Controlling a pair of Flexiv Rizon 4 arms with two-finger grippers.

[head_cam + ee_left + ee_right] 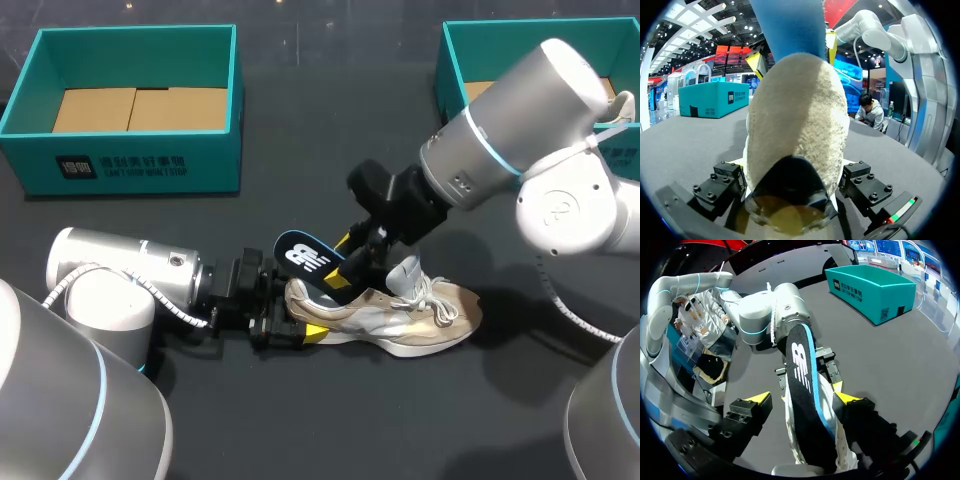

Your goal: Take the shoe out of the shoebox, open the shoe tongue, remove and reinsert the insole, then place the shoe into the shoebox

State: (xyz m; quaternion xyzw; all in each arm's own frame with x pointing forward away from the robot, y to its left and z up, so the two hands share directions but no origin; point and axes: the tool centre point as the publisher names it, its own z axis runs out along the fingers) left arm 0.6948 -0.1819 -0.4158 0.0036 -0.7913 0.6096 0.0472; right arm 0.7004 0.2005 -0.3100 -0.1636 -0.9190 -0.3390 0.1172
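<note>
Table [300, 420]: dark; the shoe is laid at its middle.
Shoebox [120, 160], behind and left of the shoe: teal, open, lined with flat cardboard [140, 108].
Second shoebox [455, 70], behind and right of the shoe: teal, open, largely hidden by the right arm.
Shoe [400, 320]: beige and white, outside both boxes.
Insole [310, 262]: black, blue-edged, raised out of the shoe's opening.
Left gripper [790, 167]: heel of the shoe pinched from both sides.
Right gripper [804, 399]: fingers spread, insole between them, one finger kept apart from it.
</note>
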